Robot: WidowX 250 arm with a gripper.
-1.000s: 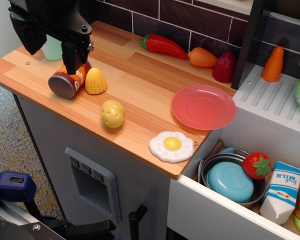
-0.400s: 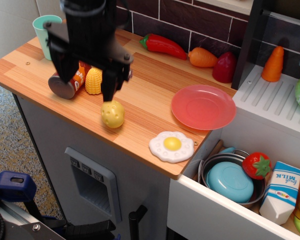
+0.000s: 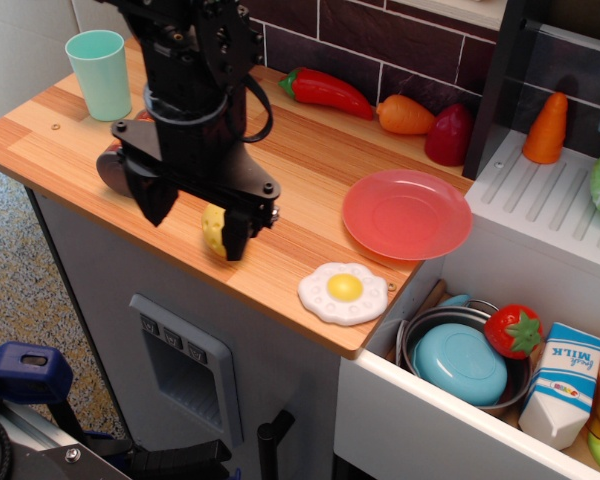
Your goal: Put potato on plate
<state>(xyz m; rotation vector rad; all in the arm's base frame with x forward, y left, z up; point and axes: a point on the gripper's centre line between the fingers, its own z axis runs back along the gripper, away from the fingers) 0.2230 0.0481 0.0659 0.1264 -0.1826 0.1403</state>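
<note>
The potato (image 3: pixel 212 226) is a pale yellow egg-shaped toy lying near the front edge of the wooden counter, mostly hidden by the arm. My black gripper (image 3: pixel 198 232) has come down over it, open, with one finger (image 3: pixel 161 203) to its left and the other finger (image 3: pixel 236 238) to its right; I cannot tell whether they touch it. The pink-red plate (image 3: pixel 407 213) lies flat and empty at the counter's right end, well to the right of the gripper.
A fried egg (image 3: pixel 344 292) lies near the front right corner. A mint cup (image 3: pixel 98 60) stands back left; a can (image 3: pixel 111 166) peeks out behind the arm. A red pepper (image 3: pixel 325 90) and other vegetables line the back wall. A pot with a blue lid (image 3: pixel 460 362) and a milk carton (image 3: pixel 562 383) is at the right.
The arm has moved from the back left over the can and corn, forward and right, and has come down so that its open fingers now straddle the potato. The corn is now hidden.
</note>
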